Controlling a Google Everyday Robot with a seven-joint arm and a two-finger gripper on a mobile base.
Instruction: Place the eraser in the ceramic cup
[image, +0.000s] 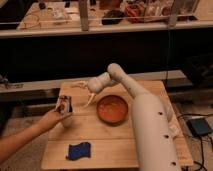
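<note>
The white ceramic cup (65, 111) stands at the left side of the wooden table (115, 142), with a person's hand (50, 121) wrapped around it and its dark opening facing up. A flat blue thing (79, 150) lies near the front left; I cannot tell if it is the eraser. My gripper (81, 95) hangs over the back left of the table, up and to the right of the cup and apart from it. Its fingers are spread and hold nothing.
An orange bowl (112, 109) sits mid-table, right of the gripper. My white arm (150, 130) covers the table's right side. The person's forearm (17, 142) reaches in from the front left. A dark shelf unit stands behind the table.
</note>
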